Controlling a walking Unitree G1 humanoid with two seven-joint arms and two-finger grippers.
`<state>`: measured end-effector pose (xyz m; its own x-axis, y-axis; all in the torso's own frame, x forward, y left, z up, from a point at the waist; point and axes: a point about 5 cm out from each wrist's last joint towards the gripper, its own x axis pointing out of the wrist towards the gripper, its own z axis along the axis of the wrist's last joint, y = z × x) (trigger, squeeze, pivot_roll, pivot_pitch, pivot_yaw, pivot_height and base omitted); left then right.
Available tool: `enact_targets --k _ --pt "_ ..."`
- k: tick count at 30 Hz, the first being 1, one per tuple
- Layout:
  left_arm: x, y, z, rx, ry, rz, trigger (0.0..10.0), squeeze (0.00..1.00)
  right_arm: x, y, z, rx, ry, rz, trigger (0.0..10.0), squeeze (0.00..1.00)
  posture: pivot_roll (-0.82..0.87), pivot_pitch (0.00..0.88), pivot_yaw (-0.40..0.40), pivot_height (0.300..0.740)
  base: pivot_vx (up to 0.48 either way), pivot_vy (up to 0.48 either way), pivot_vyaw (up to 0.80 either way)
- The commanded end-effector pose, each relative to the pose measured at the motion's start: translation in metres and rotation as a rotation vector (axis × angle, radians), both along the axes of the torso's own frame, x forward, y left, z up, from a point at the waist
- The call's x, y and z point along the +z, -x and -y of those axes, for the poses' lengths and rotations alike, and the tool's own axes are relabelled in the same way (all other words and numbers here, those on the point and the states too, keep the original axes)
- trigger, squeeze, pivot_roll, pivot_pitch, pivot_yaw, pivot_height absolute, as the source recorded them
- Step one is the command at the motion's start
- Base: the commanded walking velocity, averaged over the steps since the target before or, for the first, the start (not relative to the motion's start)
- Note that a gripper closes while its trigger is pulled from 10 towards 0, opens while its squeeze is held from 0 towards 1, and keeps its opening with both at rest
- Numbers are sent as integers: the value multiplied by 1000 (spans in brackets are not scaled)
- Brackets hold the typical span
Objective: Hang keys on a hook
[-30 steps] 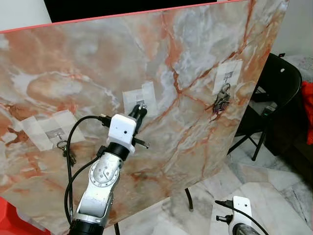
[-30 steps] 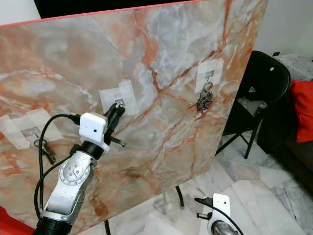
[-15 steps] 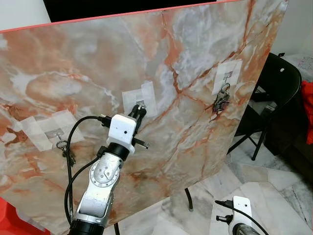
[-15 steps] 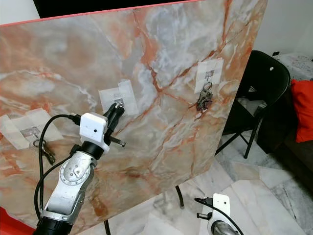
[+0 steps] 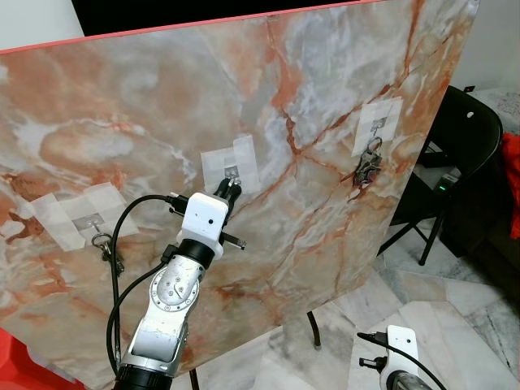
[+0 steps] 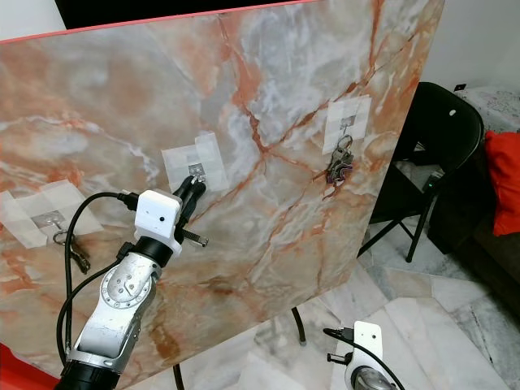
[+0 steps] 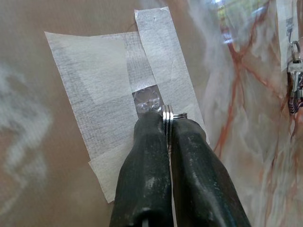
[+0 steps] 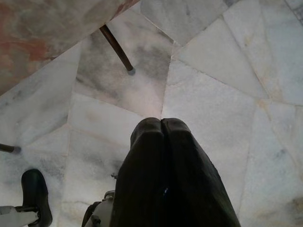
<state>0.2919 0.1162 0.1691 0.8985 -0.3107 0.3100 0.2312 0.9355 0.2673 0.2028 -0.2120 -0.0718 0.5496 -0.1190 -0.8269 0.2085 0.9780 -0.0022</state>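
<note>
A marble board stands upright with three taped hooks. My left gripper is raised against it, just below the middle hook. In the left wrist view the fingers are shut on a metal key ring that pokes out at their tips, touching the lower edge of the shiny hook plate. The keys themselves are hidden. Other key bunches hang from the right hook and the left hook. My right gripper hangs idle and shut over the floor.
A black folding chair stands right of the board, with something red behind it. The board's dark stand leg meets the pale marble floor. My right wrist sits low at the right.
My left gripper has barely moved, and its tips now sit just under the middle hook. The right arm has not moved.
</note>
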Motion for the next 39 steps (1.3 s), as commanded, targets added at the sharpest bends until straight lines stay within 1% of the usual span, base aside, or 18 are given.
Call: enact_targets --k 1,14,15,16,29,32,39 --pt "1 -3 0 8 -19 -5 10000 0 0 0 -1 -9 -7 -6 10000 0 29 0 -16 736 0 0 0" --pt "-8 -3 1 8 -52 -51 10000 0 0 0 -1 -8 -7 -10 10000 0 29 0 -15 736 0 0 0" --pt "-10 -3 1 7 -80 -54 10000 0 0 0 -1 -8 -7 -11 10000 0 29 0 -15 736 0 0 0" --pt "-11 -3 2 7 -87 -58 10000 0 -1 0 -1 -8 -7 -11 10000 0 29 0 -15 736 0 0 0" --pt "-11 -3 2 6 -82 -66 10000 0 -1 0 -1 -7 -6 -13 10000 0 29 0 -15 736 0 0 0" --pt "-17 -3 3 4 -110 -94 10000 0 -1 0 -1 -7 -7 -13 10000 0 29 0 -15 736 0 0 0" --pt "-17 -3 3 4 -111 -95 10000 0 -1 0 -1 -7 -7 -13 10000 0 29 0 -15 736 0 0 0"
